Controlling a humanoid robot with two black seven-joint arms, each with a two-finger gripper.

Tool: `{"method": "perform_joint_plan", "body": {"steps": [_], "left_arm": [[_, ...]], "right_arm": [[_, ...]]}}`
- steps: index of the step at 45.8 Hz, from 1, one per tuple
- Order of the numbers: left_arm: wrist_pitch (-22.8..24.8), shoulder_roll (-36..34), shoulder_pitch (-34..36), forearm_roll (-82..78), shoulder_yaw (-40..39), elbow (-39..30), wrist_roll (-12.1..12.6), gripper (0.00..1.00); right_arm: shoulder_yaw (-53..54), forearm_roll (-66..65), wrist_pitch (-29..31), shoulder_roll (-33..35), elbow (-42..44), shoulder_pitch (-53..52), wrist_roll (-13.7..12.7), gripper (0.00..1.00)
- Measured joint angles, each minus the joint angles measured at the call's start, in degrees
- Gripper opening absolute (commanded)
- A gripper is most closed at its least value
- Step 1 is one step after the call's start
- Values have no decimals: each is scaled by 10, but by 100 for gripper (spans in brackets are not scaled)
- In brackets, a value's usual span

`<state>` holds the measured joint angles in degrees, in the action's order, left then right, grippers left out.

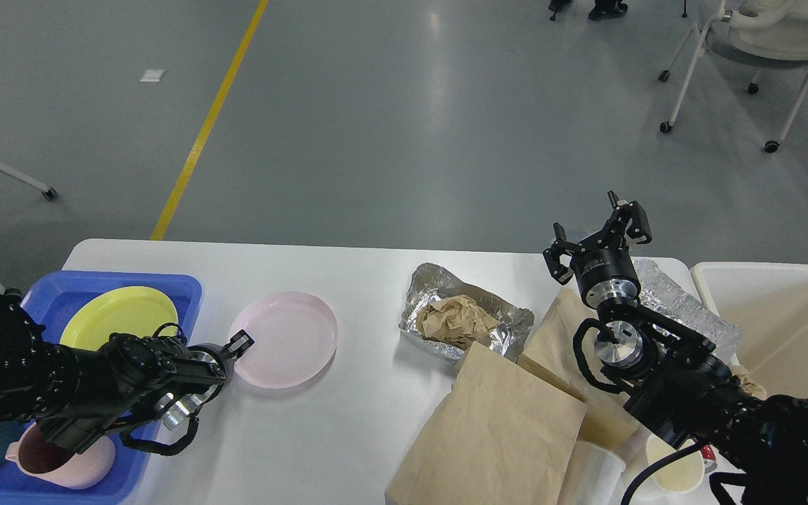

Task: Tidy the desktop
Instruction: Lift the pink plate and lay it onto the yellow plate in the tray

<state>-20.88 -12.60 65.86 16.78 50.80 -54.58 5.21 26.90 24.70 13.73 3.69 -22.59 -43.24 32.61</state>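
Nearest the viewer, at 5 o'clock, a flat brown paper bag (495, 431) is lying on the large white rectangular worktop (348, 421), with a pale paper cup (674, 466) peeking out beside the right arm at the lower right. At 8 o'clock, a pink ribbed plastic mug (71, 459) is sitting in the near end of a blue plastic tray (165, 282), which is occupying the worktop's left end; a round yellow plate (120, 315) is resting in the tray's far half. The left claw (238, 344) is reaching in from 9 o'clock and meeting the left rim of a round pale pink plate (285, 339); its fingers are seen small and dark, so whether it is clenched on the rim cannot be told. Toward the centre, a crumpled aluminium foil tray (509, 326) is holding a wad of crumpled brown paper (454, 317), its near edge tucked under the bag. At 3 o'clock, an off-white rectangular bin (776, 277) is standing at the worktop's right end, just beside a clear crinkled plastic container (684, 308). The right claw (597, 236) is hovering above the worktop's far edge, pointing to 12 o'clock, its fingers spread apart and grasping nothing. Beyond the worktop, a grey floor (404, 126) with a yellow painted line (207, 123) is stretching away, and a white wheeled chair (762, 42) is standing at 1 o'clock.
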Motion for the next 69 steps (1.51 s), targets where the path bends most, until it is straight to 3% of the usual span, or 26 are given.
{"method": "perform_joint_plan", "body": {"steps": [23,30,38,45,49,58,62,69], "left_arm": [[6,1,2,-3,0,-10,6,0],[37,-18,35,-8,5,-44,16,0],[180,-84,125,-18,29,-100,28,0],[371,-138,235,-40,86,-114,39,0],[492,-167,305,-68,126,-114,39,0],[716,-209,463,-178,191,-110,29,0],[750,-215,521,-213,211,-101,29,0],[759,-222,559,-231,223,-84,29,0]], "right_arm": [[0,0,0,0,0,0,0,100],[0,0,0,0,0,0,0,100],[0,0,0,0,0,0,0,100],[0,0,0,0,0,0,0,100],[0,0,0,0,0,0,0,100],[0,0,0,0,0,0,0,100],[0,0,0,0,0,0,0,100],[0,0,0,0,0,0,0,100]]}}
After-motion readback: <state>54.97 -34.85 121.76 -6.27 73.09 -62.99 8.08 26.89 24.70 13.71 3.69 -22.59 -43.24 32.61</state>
